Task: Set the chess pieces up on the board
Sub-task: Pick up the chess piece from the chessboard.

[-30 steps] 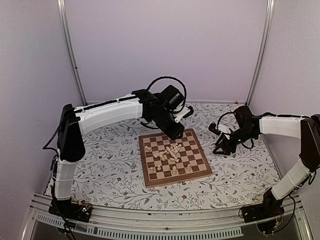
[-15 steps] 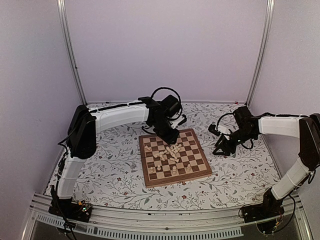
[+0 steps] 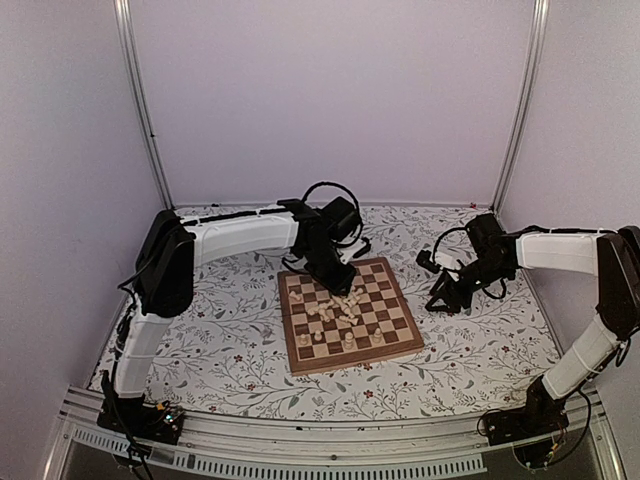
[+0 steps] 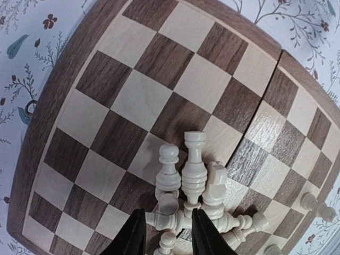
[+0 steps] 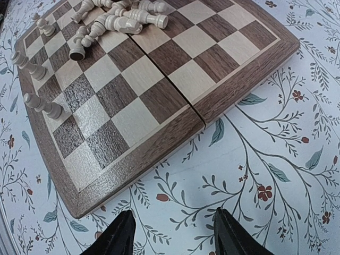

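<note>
The board (image 3: 350, 362) lies on the middle of the floral cloth. Most chess pieces (image 3: 342, 305) lie in a jumbled heap at its centre, and a few stand near its front edge (image 3: 345, 343). My left gripper (image 3: 338, 280) points down over the far side of the heap. In the left wrist view the left gripper (image 4: 168, 236) is open, its jaws narrow and straddling lying pieces (image 4: 175, 218), while a pawn, a taller piece and a knight (image 4: 194, 170) lie just beyond. My right gripper (image 3: 442, 300) hangs open over the cloth, right of the board (image 5: 133, 106), with nothing between its fingers (image 5: 174, 234).
Floral tablecloth (image 3: 480, 350) surrounds the board. Two pieces (image 5: 45, 106) stand alone at the board's front edge in the right wrist view. Lilac walls and metal posts (image 3: 140, 110) enclose the table at the back and sides.
My left arm has drawn in and lowered its gripper onto the far side of the heap, jaws narrowing a little. The right arm has not moved.
</note>
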`<state>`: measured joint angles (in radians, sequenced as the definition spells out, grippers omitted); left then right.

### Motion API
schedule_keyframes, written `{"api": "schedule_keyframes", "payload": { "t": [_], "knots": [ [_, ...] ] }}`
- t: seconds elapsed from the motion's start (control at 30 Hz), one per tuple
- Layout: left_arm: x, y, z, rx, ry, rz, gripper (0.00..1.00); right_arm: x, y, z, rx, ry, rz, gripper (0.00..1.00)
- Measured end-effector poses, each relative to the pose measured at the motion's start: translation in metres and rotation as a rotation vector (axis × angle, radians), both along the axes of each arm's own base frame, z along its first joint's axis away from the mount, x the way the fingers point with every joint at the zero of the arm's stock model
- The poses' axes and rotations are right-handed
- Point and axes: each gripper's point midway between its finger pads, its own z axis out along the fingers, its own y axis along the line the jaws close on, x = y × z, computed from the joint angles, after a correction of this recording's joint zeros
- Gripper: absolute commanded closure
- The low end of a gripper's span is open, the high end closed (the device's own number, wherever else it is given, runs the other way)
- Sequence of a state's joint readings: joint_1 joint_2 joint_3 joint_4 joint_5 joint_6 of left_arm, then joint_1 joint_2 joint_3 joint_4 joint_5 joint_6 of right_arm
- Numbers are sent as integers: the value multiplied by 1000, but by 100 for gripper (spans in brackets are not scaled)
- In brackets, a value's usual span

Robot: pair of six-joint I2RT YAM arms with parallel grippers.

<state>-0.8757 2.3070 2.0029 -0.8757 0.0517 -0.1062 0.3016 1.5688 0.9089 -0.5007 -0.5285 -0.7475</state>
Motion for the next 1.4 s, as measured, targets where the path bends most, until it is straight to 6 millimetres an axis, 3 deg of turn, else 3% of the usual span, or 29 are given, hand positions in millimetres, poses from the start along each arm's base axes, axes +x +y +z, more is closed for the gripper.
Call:
{"api": "schedule_keyframes", "payload": {
  "t": [0.57,0.73,1.03,1.2,1.4],
  "knots": [
    [6,0,-11,-5,9,9,77,-1,2,-1,-2,4,7,45],
    [7,2,-27,12,30,8,85,-1,2,-2,-3,4,7,45],
    [12,4,-25,10,18,15,93,-2,3,-3,-6,9,11,45],
    [15,6,-17,9,-3,17,94,-4,5,-5,-10,13,19,45],
    [15,7,15,-35,-47,-11,94,-4,3,-6,-21,10,14,45]
  ]
}}
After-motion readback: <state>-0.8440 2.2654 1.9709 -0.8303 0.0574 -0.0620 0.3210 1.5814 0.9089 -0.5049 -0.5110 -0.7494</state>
